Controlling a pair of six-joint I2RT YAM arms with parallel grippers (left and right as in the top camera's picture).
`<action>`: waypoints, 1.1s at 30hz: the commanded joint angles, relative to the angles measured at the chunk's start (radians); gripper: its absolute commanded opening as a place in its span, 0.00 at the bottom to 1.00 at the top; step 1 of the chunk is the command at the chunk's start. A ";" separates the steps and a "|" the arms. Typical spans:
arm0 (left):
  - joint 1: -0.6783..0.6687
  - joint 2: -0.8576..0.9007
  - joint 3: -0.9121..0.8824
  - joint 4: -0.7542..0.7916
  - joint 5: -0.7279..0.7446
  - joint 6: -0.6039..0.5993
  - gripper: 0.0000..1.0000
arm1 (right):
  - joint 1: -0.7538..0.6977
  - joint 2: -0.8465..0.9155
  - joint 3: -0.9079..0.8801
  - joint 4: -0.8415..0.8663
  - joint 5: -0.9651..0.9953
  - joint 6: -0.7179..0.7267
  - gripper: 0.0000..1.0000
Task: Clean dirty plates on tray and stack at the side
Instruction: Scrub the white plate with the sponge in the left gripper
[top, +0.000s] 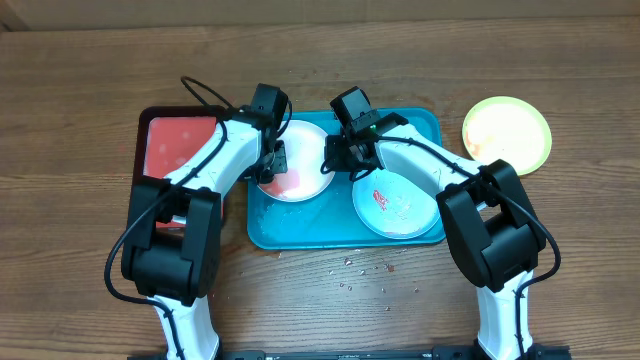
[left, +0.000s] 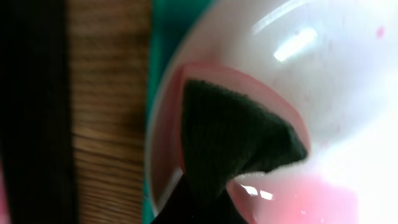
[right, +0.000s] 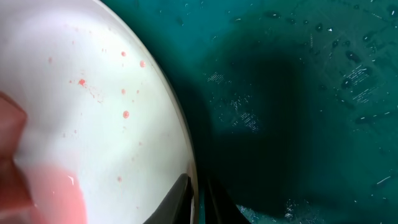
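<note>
The white plate (top: 305, 150) lies in the left half of the turquoise tray (top: 300, 235), with pink-red sauce smeared on its near side. My left gripper (top: 272, 168) is shut on a red sponge with a dark green scrub side (left: 230, 137) and presses it onto the plate's (left: 323, 74) left inner side. My right gripper (top: 335, 160) is shut on the plate's right rim, one finger inside and one outside (right: 200, 196). The mint-rimmed plate (top: 400, 210), with a red smear, lies in the tray's right half. The lime-green-rimmed plate (top: 507, 133) sits on the table to the right of the tray.
A smaller red tray (top: 175, 145) with a dark rim lies left of the turquoise tray, under my left arm. Small droplets or crumbs (top: 350, 265) dot the wooden table in front of the tray. The tray floor (right: 298, 93) is wet.
</note>
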 joint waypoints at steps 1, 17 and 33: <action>0.008 0.011 0.109 -0.034 -0.081 -0.014 0.04 | 0.004 0.043 0.001 -0.005 0.023 0.005 0.11; 0.001 0.112 0.106 0.047 0.312 0.065 0.04 | 0.004 0.043 0.001 -0.005 0.037 0.004 0.11; 0.070 -0.039 0.193 -0.195 -0.176 -0.094 0.04 | 0.004 0.041 0.002 -0.032 0.036 0.003 0.04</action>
